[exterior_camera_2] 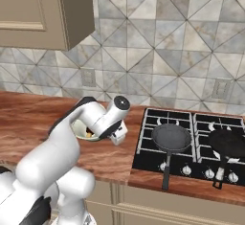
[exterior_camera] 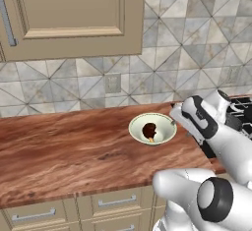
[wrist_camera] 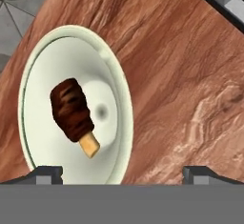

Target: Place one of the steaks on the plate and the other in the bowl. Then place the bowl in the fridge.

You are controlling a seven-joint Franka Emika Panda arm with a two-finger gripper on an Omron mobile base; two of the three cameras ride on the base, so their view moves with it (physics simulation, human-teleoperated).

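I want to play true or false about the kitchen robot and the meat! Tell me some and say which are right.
1. A drumstick lies inside the bowl. True.
2. The bowl sits on the stove. False: it sits on the wooden counter.
3. The hand is open. True.
4. The hand is holding the drumstick. False: it is open near the bowl, holding nothing.
5. Two pans sit on the stove. True.
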